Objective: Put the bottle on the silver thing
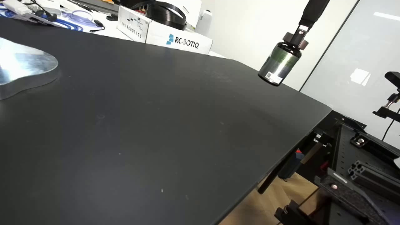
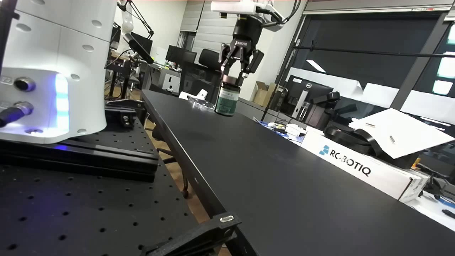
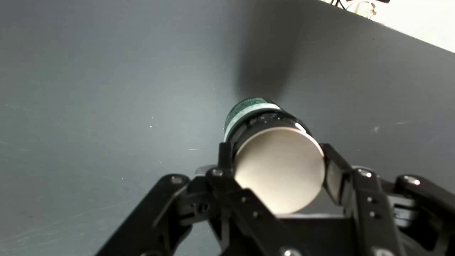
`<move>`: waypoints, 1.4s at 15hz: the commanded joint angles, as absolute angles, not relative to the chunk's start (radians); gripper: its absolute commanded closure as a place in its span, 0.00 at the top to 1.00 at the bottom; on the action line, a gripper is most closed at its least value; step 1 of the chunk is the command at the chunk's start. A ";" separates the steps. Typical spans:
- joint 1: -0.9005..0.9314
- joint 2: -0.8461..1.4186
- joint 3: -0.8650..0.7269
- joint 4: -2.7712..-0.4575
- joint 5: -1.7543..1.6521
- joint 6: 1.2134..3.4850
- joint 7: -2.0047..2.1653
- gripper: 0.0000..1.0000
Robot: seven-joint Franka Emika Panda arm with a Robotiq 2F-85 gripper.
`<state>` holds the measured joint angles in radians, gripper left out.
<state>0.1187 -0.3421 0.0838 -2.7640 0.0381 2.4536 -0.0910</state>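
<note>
The pincer (image 2: 232, 77) is pinching the bottle (image 1: 280, 62) by its cap (image 3: 280, 167) and holding it above the dark surface (image 1: 140, 118). In an exterior view the silver thing (image 1: 25, 65) is lying on the surface well apart from the bottle. The wrist view alone is showing the cap's flat top; only in an exterior view is the white robot base (image 2: 53, 64) appearing.

We've got a white Robotiq box (image 1: 164, 36) chilling beside our black worktop (image 1: 150, 125), some blue cables (image 1: 66, 24) nearby, plus a Dell monitor (image 2: 296, 93).
</note>
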 commanded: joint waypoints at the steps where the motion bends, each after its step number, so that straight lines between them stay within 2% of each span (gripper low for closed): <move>1: 0.133 -0.158 0.118 -2.607 0.015 2.477 -0.055 0.36; 10: 0.248 0.261 0.220 -2.099 -0.172 2.441 0.032 0.36; 21: 0.537 0.692 0.164 -1.475 -0.348 2.397 0.088 0.36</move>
<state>0.4801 0.5721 0.1930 -1.6674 -0.3183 2.4633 0.0569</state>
